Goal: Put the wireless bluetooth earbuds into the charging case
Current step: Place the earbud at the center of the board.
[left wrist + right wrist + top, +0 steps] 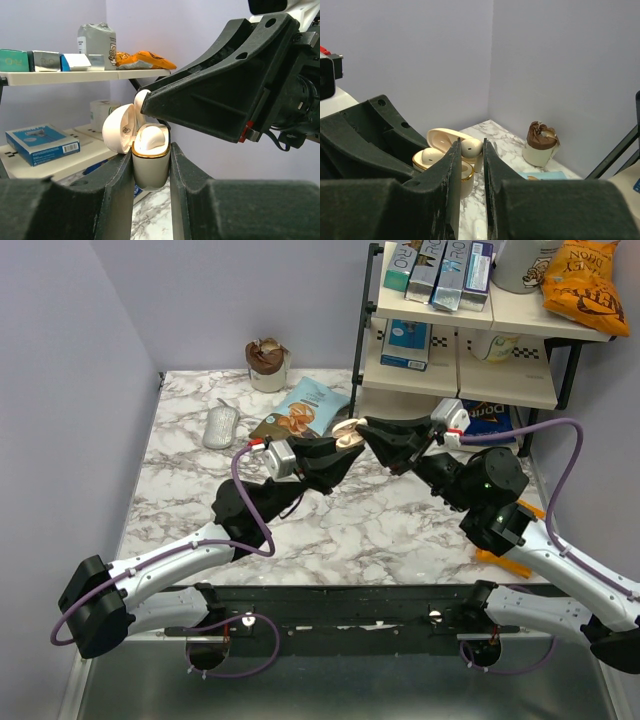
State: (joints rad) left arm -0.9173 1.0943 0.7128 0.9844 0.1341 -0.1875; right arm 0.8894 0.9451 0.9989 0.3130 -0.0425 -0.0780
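1. While my left gripper (151,167) clamps narrow on the lower half of the charging case (150,172), the case stands upright between my two fingers, above the marble table (400,520).
2. Its lid (117,132) is swung open, tipped off to one side of my left jaws, and a gold rim shows round the mouth of the body.
3. One earbud (150,137) sits in the case, its rounded top bulging above that rim.
4. My right gripper (471,150) is pinched narrow on the other earbud (471,146), which I hold right at my fingertips.
5. That held earbud hangs just above the open case, beside the seated one; I cannot tell whether it touches the case.
6. My two sets of jaws meet tip to tip, the right ones angled down onto the left.
7. Beyond my jaws lie a snack bag (305,410) and a grey oval object (221,426).
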